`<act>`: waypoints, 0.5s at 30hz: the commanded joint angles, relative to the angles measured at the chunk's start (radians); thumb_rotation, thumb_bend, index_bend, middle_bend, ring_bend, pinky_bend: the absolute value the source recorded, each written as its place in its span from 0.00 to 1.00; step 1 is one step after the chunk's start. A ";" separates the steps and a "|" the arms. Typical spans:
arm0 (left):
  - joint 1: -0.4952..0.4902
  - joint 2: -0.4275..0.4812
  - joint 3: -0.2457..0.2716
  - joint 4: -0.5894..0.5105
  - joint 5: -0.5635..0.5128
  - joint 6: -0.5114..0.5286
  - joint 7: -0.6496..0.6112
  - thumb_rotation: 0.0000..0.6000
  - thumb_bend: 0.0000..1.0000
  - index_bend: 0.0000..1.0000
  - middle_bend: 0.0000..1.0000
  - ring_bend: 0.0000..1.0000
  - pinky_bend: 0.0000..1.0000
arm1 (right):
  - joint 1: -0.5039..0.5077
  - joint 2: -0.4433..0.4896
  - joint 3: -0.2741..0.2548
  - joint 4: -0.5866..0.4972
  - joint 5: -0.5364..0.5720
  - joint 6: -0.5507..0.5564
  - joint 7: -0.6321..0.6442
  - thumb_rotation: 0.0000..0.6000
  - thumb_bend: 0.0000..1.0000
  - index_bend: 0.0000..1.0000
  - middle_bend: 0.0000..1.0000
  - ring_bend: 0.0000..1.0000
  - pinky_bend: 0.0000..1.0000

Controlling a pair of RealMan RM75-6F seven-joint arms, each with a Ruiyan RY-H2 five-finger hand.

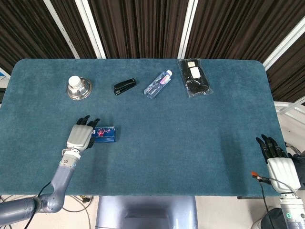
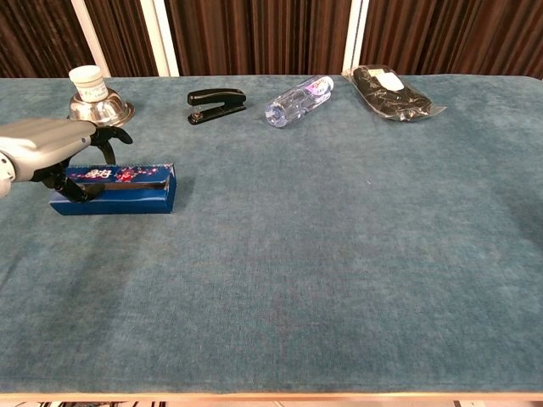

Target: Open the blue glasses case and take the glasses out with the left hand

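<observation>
Case [image 2: 113,188] lies left of the table's [image 1: 190,143] middle; left hand [image 2: 47,151] curls over its left end, fingers [image 2: 109,136] hooked on the lid, which looks lifted a crack. Right hand [image 1: 280,164] rests off the right edge, fingers apart, holding nothing. Risk: nothing pins the base, so prying may drag or tip the case, or the lid snaps shut.

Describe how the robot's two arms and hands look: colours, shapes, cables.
Both hands, left hand and right hand, have silver-grey shells with black fingers. The left forearm is smooth grey-blue with a silver wrist ring. A thin cable with an orange-red tip runs beside the right hand.
</observation>
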State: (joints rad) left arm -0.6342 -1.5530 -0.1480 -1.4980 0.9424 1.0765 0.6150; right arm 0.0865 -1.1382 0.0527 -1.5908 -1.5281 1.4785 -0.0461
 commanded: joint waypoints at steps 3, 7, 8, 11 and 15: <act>-0.019 -0.014 -0.012 0.027 -0.021 -0.016 0.012 1.00 0.60 0.13 0.32 0.05 0.14 | -0.001 0.000 0.001 -0.001 0.003 0.000 0.000 1.00 0.11 0.00 0.00 0.00 0.23; -0.032 -0.027 -0.017 0.045 -0.033 -0.026 0.017 1.00 0.58 0.13 0.31 0.05 0.14 | -0.001 0.000 0.001 -0.002 0.003 0.000 -0.001 1.00 0.11 0.00 0.00 0.00 0.23; -0.034 -0.029 -0.017 0.049 -0.035 -0.027 0.019 1.00 0.57 0.13 0.30 0.05 0.14 | -0.001 0.000 0.001 -0.002 0.004 -0.001 -0.001 1.00 0.11 0.00 0.00 0.00 0.23; -0.040 -0.038 -0.015 0.062 -0.041 -0.031 0.024 1.00 0.54 0.13 0.28 0.05 0.14 | -0.001 0.000 0.001 -0.002 0.005 -0.001 0.001 1.00 0.11 0.00 0.00 0.00 0.23; -0.042 -0.045 -0.013 0.075 -0.045 -0.028 0.024 1.00 0.48 0.12 0.25 0.05 0.14 | -0.001 0.001 0.001 -0.003 0.005 -0.001 0.001 1.00 0.11 0.00 0.00 0.00 0.23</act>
State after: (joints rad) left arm -0.6755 -1.5967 -0.1617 -1.4253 0.8986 1.0474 0.6393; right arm 0.0859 -1.1371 0.0540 -1.5939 -1.5233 1.4774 -0.0448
